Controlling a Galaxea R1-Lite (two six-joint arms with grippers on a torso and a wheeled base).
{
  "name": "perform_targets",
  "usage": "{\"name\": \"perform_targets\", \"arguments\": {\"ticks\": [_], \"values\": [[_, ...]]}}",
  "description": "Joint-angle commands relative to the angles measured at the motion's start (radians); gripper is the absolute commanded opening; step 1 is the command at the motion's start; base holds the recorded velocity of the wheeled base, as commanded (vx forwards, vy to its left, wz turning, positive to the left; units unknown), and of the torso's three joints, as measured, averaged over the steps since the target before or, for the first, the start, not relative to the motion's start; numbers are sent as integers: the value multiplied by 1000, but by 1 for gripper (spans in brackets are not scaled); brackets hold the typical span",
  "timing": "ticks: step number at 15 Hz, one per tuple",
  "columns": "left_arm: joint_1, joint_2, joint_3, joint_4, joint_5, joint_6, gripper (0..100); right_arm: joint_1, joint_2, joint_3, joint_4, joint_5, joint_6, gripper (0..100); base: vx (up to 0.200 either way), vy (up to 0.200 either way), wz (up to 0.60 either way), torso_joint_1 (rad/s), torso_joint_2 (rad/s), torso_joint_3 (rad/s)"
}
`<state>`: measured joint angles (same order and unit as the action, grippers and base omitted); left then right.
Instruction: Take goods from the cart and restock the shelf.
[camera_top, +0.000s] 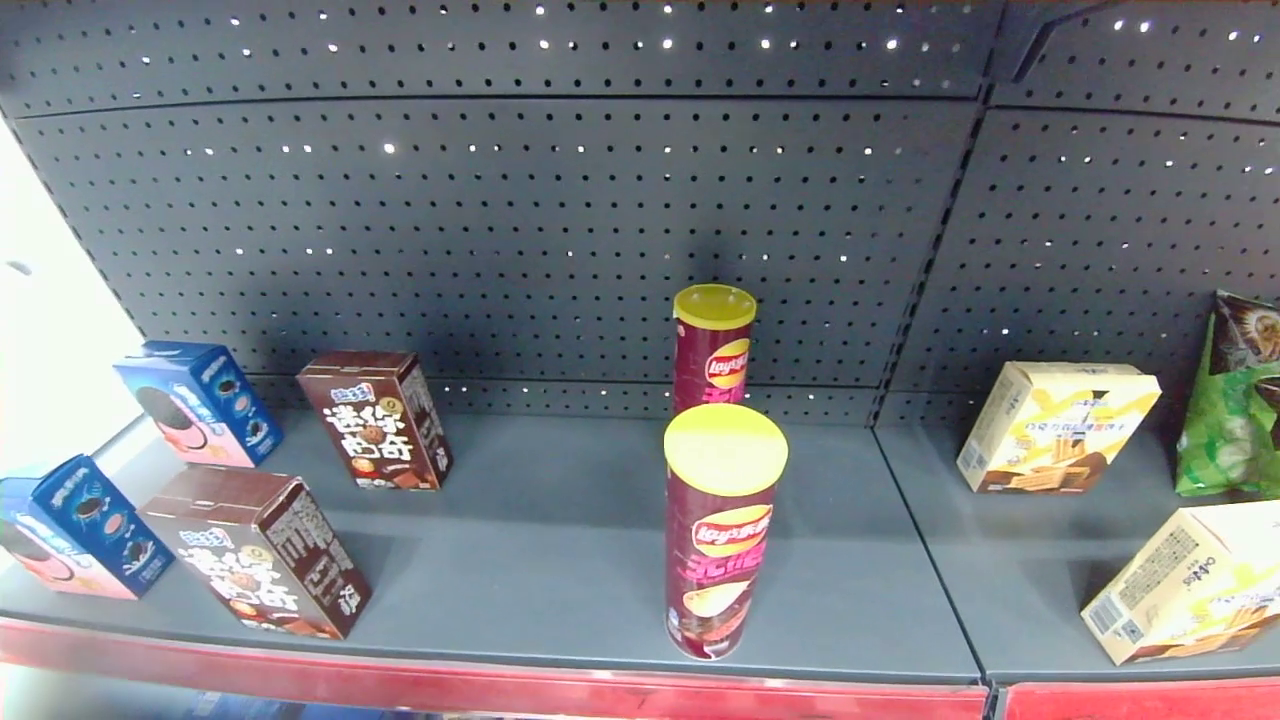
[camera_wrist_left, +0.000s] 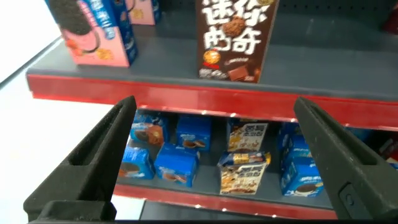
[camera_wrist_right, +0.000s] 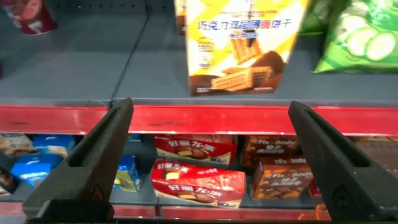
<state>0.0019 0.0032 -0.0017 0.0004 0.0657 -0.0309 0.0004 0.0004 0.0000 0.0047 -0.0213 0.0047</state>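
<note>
**Both pairs of fingers apart and empty, shelf straight ahead**

Head view: on the shelf (camera_top: 560, 540) the front chip can (camera_top: 722, 530) stands upright, long axis vertical.

Left wrist view: my left fingers (camera_wrist_left: 99, 155) are spread wide and hold nothing. A brown biscuit box (camera_wrist_left: 235, 37) sits well beyond the tips.

Right wrist view: my right fingers (camera_wrist_right: 93, 162) are likewise apart and empty, with a yellow wafer box (camera_wrist_right: 239, 43) ahead. I judge the cart lies away from where my tips face. Which arm is nearer it, I cannot tell.
</note>
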Motion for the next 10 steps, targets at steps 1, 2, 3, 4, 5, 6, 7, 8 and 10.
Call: {"name": "perform_targets", "arguments": {"ticks": [1, 2, 3, 4, 5, 6, 7, 8, 10], "values": [[1, 3, 0, 0, 0, 0, 100, 1, 1, 0, 0, 0, 0, 100, 0, 0, 0, 0, 0, 0], [1, 3, 0, 0, 0, 0, 100, 1, 1, 0, 0, 0, 1, 100, 0, 0, 0, 0, 0, 0], [1, 3, 0, 0, 0, 0, 100, 1, 3, 0, 0, 0, 0, 100, 0, 0, 0, 0, 0, 0], [1, 3, 0, 0, 0, 0, 100, 1, 1, 0, 0, 0, 0, 100, 0, 0, 0, 0, 0, 0], [1, 3, 0, 0, 0, 0, 100, 1, 3, 0, 0, 0, 0, 100, 0, 0, 0, 0, 0, 0], [1, 3, 0, 0, 0, 0, 100, 1, 1, 0, 0, 0, 0, 100, 0, 0, -600, 2, -2, 2], [1, 3, 0, 0, 0, 2, 100, 1, 1, 0, 1, 0, 0, 100, 0, 0, -600, 12, 2, 7], [1, 3, 0, 0, -1, 2, 100, 1, 1, 0, 0, 0, 0, 100, 0, 0, 0, 0, 0, 0], [0, 3, 0, 0, -1, 2, 100, 1, 1, 0, 0, 0, 0, 100, 0, 0, 0, 0, 0, 0]]}}
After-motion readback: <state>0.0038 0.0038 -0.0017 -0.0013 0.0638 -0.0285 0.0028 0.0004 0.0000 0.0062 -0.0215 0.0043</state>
